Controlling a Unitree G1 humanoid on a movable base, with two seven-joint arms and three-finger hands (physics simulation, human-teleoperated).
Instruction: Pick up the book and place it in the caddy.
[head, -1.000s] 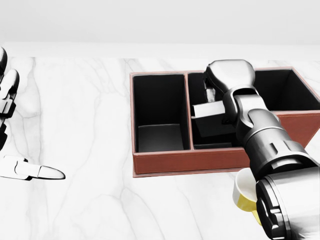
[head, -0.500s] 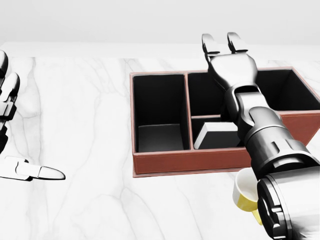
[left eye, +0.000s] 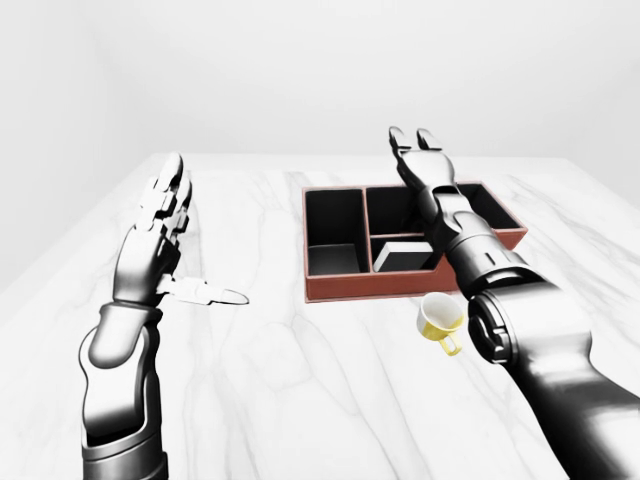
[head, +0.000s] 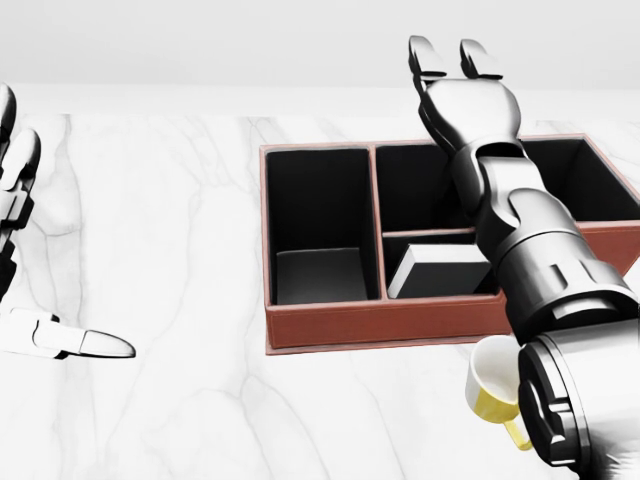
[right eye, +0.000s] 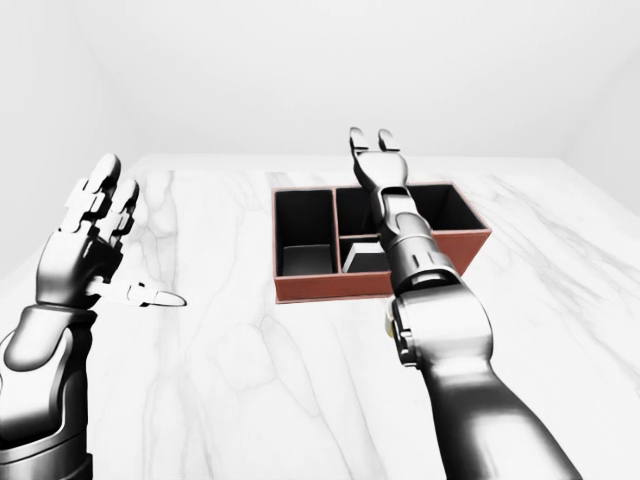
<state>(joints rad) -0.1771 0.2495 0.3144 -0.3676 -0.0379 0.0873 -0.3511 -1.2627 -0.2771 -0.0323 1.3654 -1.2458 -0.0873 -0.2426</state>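
The caddy (head: 380, 325) is a red-brown box with black compartments on the white marble table, at the right middle of the head view. The book (head: 440, 270), grey-topped, lies tilted in the caddy's small lower middle compartment. My right hand (head: 450, 60) is open and empty, fingers stretched out above the caddy's top edge, apart from the book. My right forearm crosses over the caddy's right part and hides some of it. My left hand (left eye: 195, 245) is open and empty, held up over the table well to the left of the caddy.
A yellow cup (head: 495, 390) stands on the table (head: 180, 250) just below the caddy's lower right corner, right by my right forearm. The table's top edge runs just beyond the caddy.
A second ago my right hand was down in the caddy with the book in its fingers. It has let go and risen with fingers open. The book now lies in the compartment.
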